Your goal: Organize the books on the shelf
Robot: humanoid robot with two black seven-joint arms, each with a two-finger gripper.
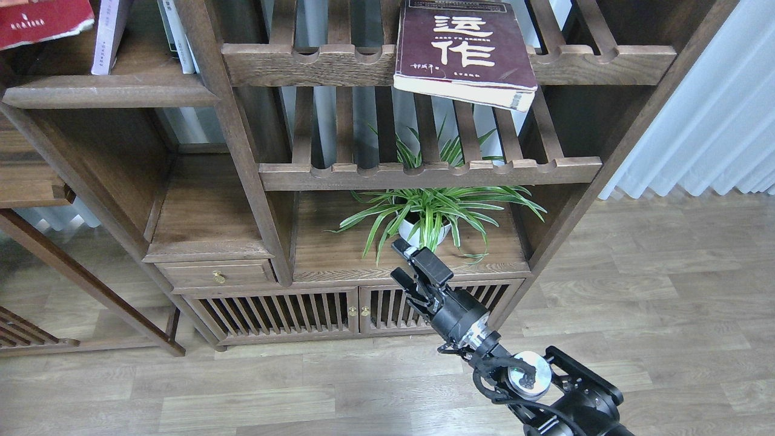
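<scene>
The red book (37, 22) shows only as its lower edge at the top left corner, over the dark-brown shelf (109, 92). A thin pale lavender book (109, 35) stands upright on that shelf, just right of it. The thick maroon book (465, 48) with white characters lies on the upper slatted rack, its front corner overhanging the rail. My right gripper (404, 264) is low in the middle, in front of the plant, fingers wide apart and empty. My left gripper is out of view.
A spider plant in a white pot (425, 213) stands on the lower board under a second slatted rack (424, 175). White book spines (177, 36) stand by the upright post. Below are a drawer (215, 274) and slatted cabinet doors (290, 312). A curtain (708, 103) hangs at right.
</scene>
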